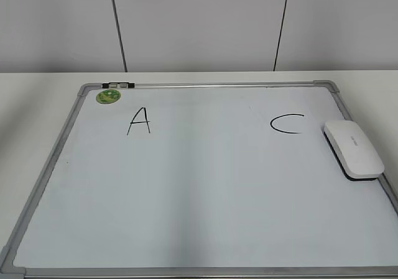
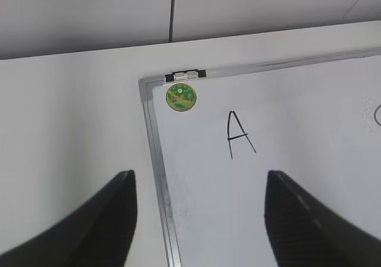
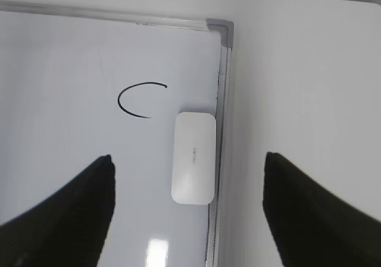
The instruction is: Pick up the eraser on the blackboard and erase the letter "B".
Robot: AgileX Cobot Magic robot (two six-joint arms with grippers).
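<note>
White and grey-framed, the whiteboard lies flat on the pale table. The eraser rests on the board at its right edge, just beside the "C"; the "A" stands well to the left, below a round green magnet. Between those letters the surface is bare, with no "B" visible. The left gripper hangs spread wide over the board's left frame, and the right gripper hangs even wider above the eraser, grasping nothing.
</note>
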